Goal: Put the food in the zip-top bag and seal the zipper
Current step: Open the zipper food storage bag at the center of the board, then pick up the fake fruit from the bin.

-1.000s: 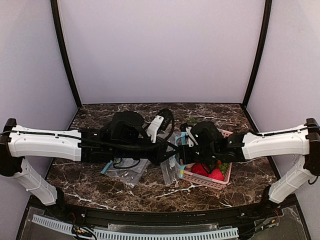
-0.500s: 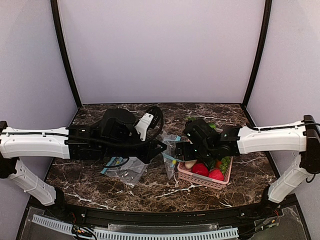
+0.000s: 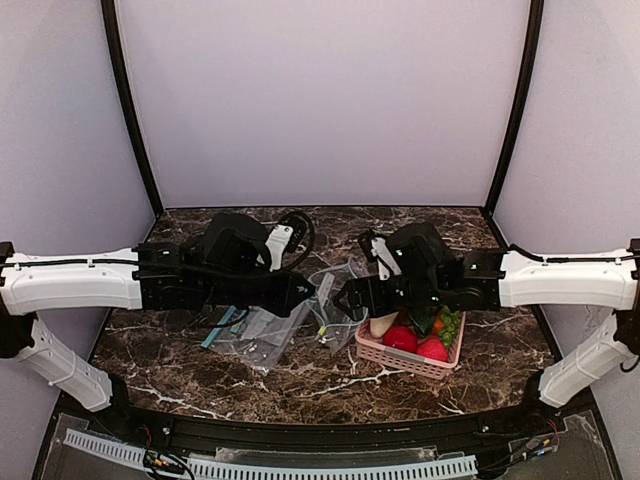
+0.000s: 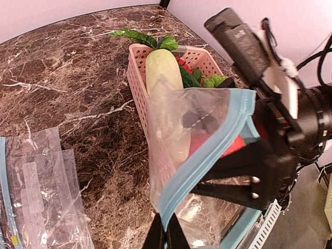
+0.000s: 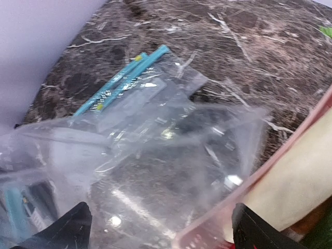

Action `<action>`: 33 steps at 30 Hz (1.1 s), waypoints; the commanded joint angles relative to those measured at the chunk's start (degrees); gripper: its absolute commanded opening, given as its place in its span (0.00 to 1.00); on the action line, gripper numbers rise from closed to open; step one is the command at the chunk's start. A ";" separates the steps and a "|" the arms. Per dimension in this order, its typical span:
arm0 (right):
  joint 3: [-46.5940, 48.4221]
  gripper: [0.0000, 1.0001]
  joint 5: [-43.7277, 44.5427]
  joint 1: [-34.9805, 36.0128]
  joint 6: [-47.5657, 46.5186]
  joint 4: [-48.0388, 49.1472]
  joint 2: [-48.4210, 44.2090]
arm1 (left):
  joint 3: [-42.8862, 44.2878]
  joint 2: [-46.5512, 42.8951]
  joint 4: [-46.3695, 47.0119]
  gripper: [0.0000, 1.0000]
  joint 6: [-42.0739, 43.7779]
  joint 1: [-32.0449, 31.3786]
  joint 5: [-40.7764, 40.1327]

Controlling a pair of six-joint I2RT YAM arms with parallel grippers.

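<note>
**Top external:** Over the dark marbled tabletop (image 3: pixel 190 375), the flat clear plastic zip-top bag (image 3: pixel 325 300) hangs lifted between both arms. The left pincer (image 3: pixel 304 296) is at its 9 o'clock and the right pincer (image 3: pixel 348 298) at its 3 o'clock. A pink slatted plastic basket (image 3: pixel 412 365) at the bag's 4 o'clock holds the two round red-pink fruits (image 3: pixel 400 338). Flat clear spare bags (image 3: pixel 250 340) lie at its 8 o'clock.

**Left wrist:** At 6 o'clock in this view, the left pincer (image 4: pixel 166 236) is pressed together on the bag's light blue zipper (image 4: pixel 207 153). The right pincer stands spread at 4 o'clock, behind the strip. Beyond the film, a long white radish (image 4: pixel 162 72) and the slim dark green cucumber (image 4: pixel 188 78) rest in the basket.

**Right wrist:** The right pincer's fingers (image 5: pixel 67 231) sit wide apart at the lower corners, with crumpled film across the gap. Whether either one touches the film cannot be told.

The bag looks feather-light, limp and slick, so its walls would likely collapse or slip. The stiffer zipper strip seems the surest hold, one pincer on each lip. The fruits look smooth and firm and are probably best gripped across their widest part, the cucumber across its middle.
</note>
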 commanded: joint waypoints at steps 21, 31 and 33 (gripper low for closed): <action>-12.11 0.93 -14.16 0.39 1.15 14.00 -15.95 | -0.30 1.83 -7.93 0.01 -1.53 4.86 0.26; -15.31 0.98 -0.32 -2.72 2.98 0.60 -27.50 | 2.21 -4.18 -16.63 0.01 2.36 7.83 1.92; -15.44 0.99 -0.81 -5.10 2.91 -1.95 -29.05 | 2.97 -4.08 -18.04 0.01 3.79 8.69 3.04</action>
